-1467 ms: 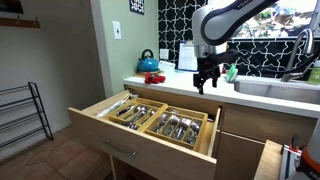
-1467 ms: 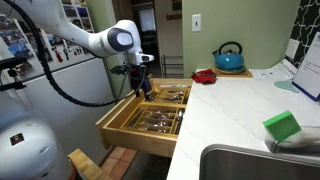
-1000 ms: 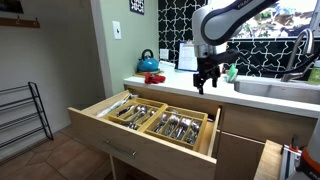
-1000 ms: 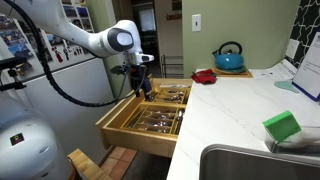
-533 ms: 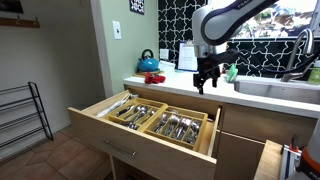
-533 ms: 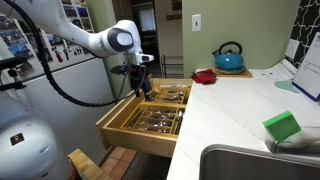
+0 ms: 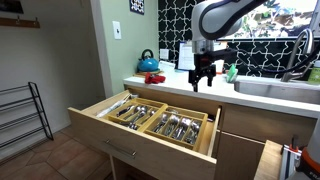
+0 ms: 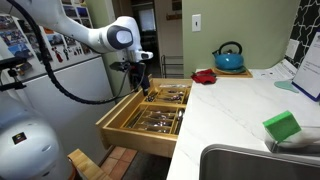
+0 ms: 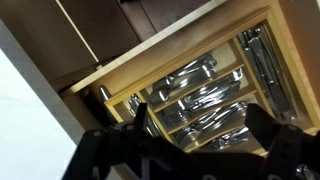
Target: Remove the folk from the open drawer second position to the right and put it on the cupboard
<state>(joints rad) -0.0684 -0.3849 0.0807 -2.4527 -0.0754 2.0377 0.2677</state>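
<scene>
The wooden drawer (image 7: 110, 128) (image 8: 125, 137) stands pulled open under the white countertop (image 7: 172, 87) (image 8: 232, 112). Its tray compartments hold several pieces of shiny cutlery (image 7: 170, 125) (image 8: 158, 118) (image 9: 205, 95); I cannot single out the fork. My gripper (image 7: 205, 80) (image 8: 141, 84) hangs above the drawer near the counter's edge, not touching the cutlery. In the wrist view the gripper (image 9: 200, 125) has its two dark fingers spread wide with nothing between them.
A blue kettle (image 7: 148, 62) (image 8: 229, 57) and a red object (image 7: 155, 77) (image 8: 204, 75) sit at the counter's far end. A green sponge (image 8: 282, 127) lies by the sink (image 8: 250, 165). A wire rack (image 7: 22, 115) stands on the floor.
My gripper has risen slightly above the drawer. Nothing else has moved.
</scene>
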